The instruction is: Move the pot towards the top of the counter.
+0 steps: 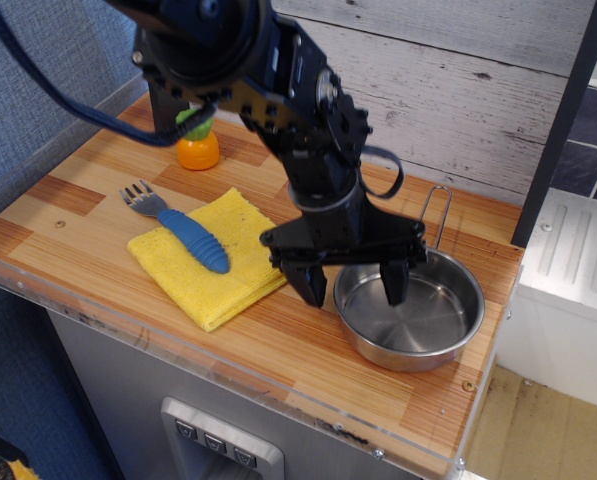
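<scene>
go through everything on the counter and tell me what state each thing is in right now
Black robot tool: open, one finger inside the pot, one outside its left rim.
Shiny round stainless-steel pot: upright, empty, on the wood counter, wire handle pointing toward the wall.
Yellow folded cloth: lying flat.
Blue-handled grey fork: lying partly on the cloth.
Orange toy with green top: upright, partly hidden by the arm.

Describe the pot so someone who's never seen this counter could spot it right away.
On the wooden counter, look at the front right corner. The pot sits there, right of the yellow cloth, with the gripper straddling its near-left rim. It is the largest shiny metal thing, with a wire loop handle.
</scene>
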{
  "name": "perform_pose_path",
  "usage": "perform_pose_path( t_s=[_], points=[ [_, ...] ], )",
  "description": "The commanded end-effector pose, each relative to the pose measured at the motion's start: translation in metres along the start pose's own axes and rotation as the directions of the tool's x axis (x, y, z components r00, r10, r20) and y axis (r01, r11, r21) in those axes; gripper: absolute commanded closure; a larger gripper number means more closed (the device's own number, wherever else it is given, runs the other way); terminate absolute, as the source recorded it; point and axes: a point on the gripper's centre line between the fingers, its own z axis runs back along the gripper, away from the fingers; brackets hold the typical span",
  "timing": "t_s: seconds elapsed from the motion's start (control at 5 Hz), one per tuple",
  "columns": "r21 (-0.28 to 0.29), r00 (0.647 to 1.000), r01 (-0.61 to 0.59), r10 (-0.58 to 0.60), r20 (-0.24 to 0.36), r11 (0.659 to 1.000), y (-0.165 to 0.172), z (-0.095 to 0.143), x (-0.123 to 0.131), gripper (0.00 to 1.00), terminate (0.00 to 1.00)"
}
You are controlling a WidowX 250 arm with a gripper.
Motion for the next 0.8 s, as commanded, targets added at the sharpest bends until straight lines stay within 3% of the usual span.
perform_pose_path(
  t_s=[0.0, 0.6],
  points=[
    [0.000, 0.999, 0.010, -0.010, 0.041, 1.000, -0.0117, -0.0038, 0.0039, 1.00, 0.00],
    [-0.019, 0.998, 0.037, -0.036, 0.046, 0.999, -0.0178, 0.0016, 0.0000, 1.00, 0.00]
  ],
)
